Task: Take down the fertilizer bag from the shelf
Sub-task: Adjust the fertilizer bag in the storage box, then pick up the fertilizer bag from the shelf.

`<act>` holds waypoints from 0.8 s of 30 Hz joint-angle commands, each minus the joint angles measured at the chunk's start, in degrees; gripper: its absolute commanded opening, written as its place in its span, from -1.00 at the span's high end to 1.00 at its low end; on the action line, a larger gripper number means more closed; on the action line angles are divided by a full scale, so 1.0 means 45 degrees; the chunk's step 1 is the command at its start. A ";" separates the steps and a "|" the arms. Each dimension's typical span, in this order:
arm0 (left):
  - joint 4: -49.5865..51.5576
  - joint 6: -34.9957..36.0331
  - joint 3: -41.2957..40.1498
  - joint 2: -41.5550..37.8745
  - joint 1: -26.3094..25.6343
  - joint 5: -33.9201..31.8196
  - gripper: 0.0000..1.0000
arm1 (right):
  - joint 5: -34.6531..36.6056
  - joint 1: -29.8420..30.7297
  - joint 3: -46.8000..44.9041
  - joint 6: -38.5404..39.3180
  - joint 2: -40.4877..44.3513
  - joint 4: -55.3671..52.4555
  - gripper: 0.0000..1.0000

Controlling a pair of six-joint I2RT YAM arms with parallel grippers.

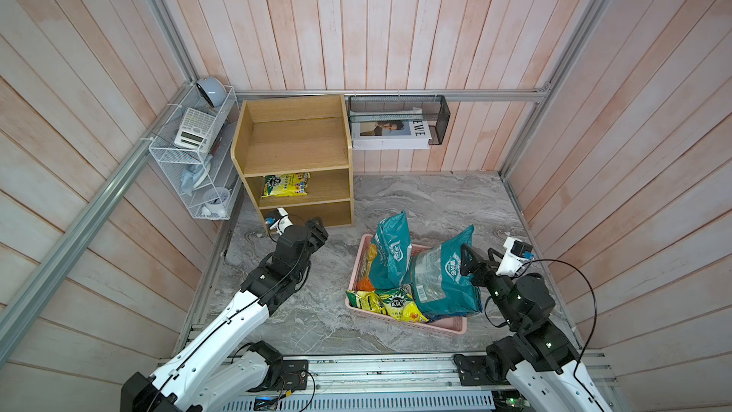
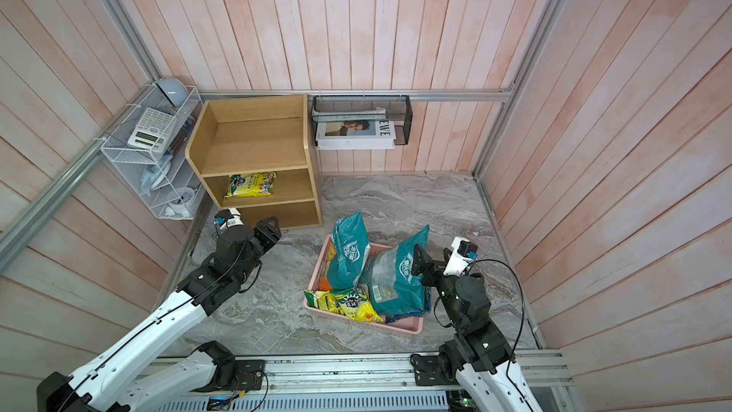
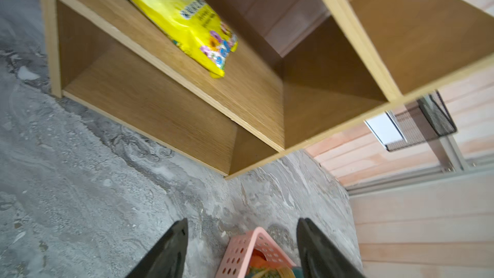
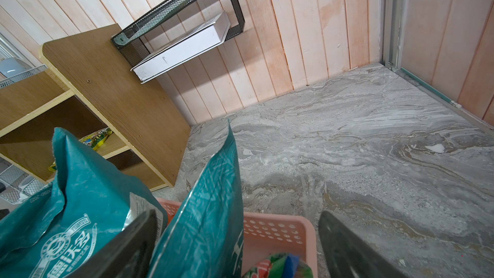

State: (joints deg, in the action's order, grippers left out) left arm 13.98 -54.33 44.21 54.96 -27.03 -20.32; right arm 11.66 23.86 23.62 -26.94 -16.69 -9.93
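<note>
In both top views, your yellow flower-printed plastic fertilizer bag [image 1: 285,185] lies on the middle tier of the light oak wooden shelf [image 1: 293,144]. Left wrist view: your left gripper [image 3: 242,221] hangs before it, jaws apart, empty. Right wrist view: your right gripper [image 4: 237,212] gapes wide beside a teal foil bag [image 4: 208,183], contact unclear.

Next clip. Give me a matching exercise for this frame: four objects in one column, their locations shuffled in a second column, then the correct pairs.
Things
1. yellow fertilizer bag
2. calculator
3. white book
4. teal bags

Places
A. in the pink basket on the floor
B. in the black mesh basket on the back wall
C. on the middle tier of the wooden shelf
D. on top of the white wire rack

Pairs: 1-C, 2-D, 3-B, 4-A
</note>
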 commanded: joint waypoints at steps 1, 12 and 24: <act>-0.1070 -0.0155 -0.0329 0.0095 0.1435 0.2369 -0.34 | -0.0131 -0.0028 0.0025 0.0049 0.0140 -0.0088 -0.96; -0.3352 -0.0636 0.1128 0.3835 0.3871 0.5219 -0.28 | -0.0374 -0.0012 -0.0072 0.0049 0.0232 0.0132 -0.96; -0.3421 -0.0603 0.2384 0.4837 0.4111 0.5085 -0.21 | -0.0654 -0.0025 -0.0228 0.0068 0.0086 0.0660 -0.96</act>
State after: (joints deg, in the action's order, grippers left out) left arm -0.71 -57.23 52.73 75.70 -9.10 1.83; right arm 9.91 23.86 23.31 -26.94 -16.23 -8.51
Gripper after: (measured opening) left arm 0.607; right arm 0.981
